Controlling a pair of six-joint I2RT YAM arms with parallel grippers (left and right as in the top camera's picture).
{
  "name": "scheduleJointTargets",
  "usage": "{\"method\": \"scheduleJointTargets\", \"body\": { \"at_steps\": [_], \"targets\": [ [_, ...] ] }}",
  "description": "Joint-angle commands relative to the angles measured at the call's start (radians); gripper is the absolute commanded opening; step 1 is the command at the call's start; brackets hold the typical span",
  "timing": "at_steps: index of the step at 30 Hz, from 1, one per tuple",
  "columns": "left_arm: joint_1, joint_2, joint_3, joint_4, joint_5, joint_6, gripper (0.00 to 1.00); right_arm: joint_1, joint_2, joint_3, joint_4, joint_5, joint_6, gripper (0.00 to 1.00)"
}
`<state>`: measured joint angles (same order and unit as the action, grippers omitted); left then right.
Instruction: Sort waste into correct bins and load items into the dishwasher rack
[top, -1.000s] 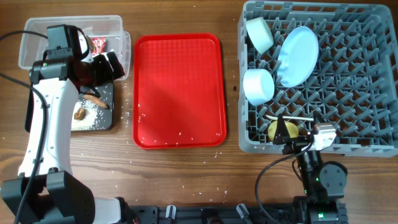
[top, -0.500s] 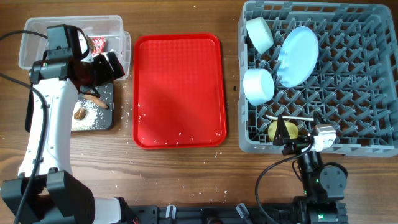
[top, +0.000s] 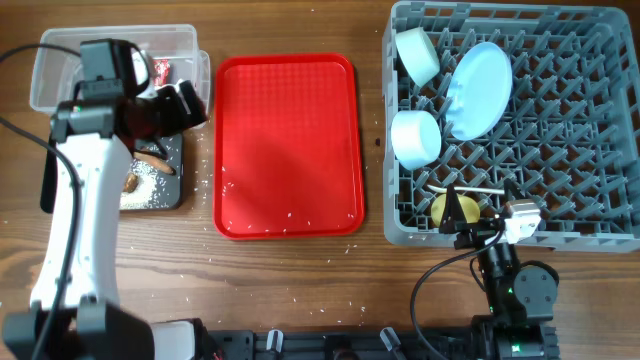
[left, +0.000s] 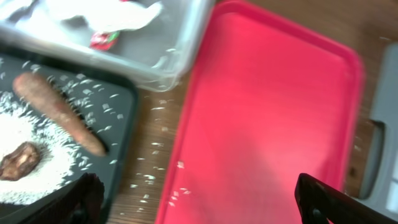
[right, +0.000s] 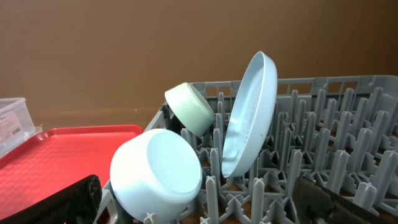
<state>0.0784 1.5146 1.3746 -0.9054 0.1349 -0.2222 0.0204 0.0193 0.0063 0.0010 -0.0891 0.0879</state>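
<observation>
We hold both pincers spread wide and empty, our left gripper (top: 178, 105) over the clear tub (top: 50, 75) and black tray (left: 121, 118) with the waste sorted inside, our right gripper (top: 485, 213) by the dishwasher rack (top: 560, 150), whose pegs prop the plate (right: 249, 118) and bowls (right: 158, 171) on edge.

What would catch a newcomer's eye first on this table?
The bright red serving tray sits dead centre. To its right, a big grey dishwasher rack holds a pale blue plate on edge, a mint bowl and a pale blue bowl. On the left, a brown stick-shaped food piece lies among rice-like crumbs in a black tray.
</observation>
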Motion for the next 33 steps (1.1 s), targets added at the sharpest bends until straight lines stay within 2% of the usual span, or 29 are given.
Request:
{"method": "scheduleJointTargets", "body": {
  "at_steps": [1, 5, 8, 11, 14, 16, 21, 27, 33],
  "targets": [
    [-0.123, -0.134, 0.013, 0.0, -0.101, 0.01, 1.0, -0.007, -0.005, -0.001, 0.005, -0.01, -0.007, 1.0],
    [-0.179, -0.275, -0.055, 0.015, -0.125, 0.001, 1.0, -0.007, -0.005, -0.001, 0.005, -0.01, -0.006, 1.0],
    [-0.16, -0.426, -0.259, 0.234, -0.125, 0.009, 1.0, -0.007, -0.005, -0.001, 0.005, -0.01, -0.007, 1.0],
    [-0.13, -0.623, -0.543, 0.545, -0.093, 0.009, 1.0, -0.007, -0.005, -0.001, 0.005, -0.01, -0.006, 1.0],
    [-0.108, -0.851, -0.793, 0.713, -0.084, 0.009, 1.0, -0.007, -0.005, -0.001, 0.005, -0.01, -0.007, 1.0],
    [-0.08, -1.076, -0.945, 0.73, -0.084, 0.009, 1.0, -0.007, -0.005, -0.001, 0.005, -0.01, -0.007, 1.0],
    [-0.061, -1.336, -1.112, 0.747, -0.088, 0.009, 1.0, -0.007, -0.005, -0.001, 0.005, -0.01, -0.006, 1.0],
    [-0.044, -1.453, -1.256, 0.85, -0.087, 0.009, 1.0, -0.007, -0.005, -0.001, 0.005, -0.01, -0.006, 1.0],
    [-0.04, -1.512, -1.306, 0.91, -0.088, 0.01, 1.0, -0.007, -0.005, -0.001, 0.005, -0.01, -0.007, 1.0]
  ]
}}
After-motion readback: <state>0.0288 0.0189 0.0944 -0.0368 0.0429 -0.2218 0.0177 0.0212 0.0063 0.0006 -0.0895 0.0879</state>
